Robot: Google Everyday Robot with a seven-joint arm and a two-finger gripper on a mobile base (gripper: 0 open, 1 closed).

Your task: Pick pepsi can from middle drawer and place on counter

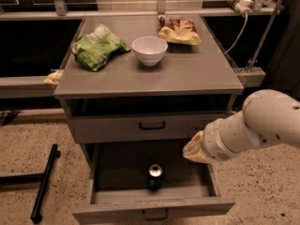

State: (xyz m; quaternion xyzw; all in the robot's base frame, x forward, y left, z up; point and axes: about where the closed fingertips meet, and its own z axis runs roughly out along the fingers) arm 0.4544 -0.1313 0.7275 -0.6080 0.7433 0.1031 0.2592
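The pepsi can [155, 175] stands upright in the open middle drawer [105, 196], near its front panel and about midway across. The counter [187, 74] is the grey tabletop above. My white arm comes in from the right, and my gripper [193, 150] sits at its yellowish end, over the drawer's right side, right of the can and above it. It is apart from the can.
On the counter are a green chip bag [96, 47] at the left, a white bowl [149, 50] in the middle and a brown snack bag [178, 30] at the back. The drawer above [151, 125] is closed. A black bar [43, 183] lies on the floor at left.
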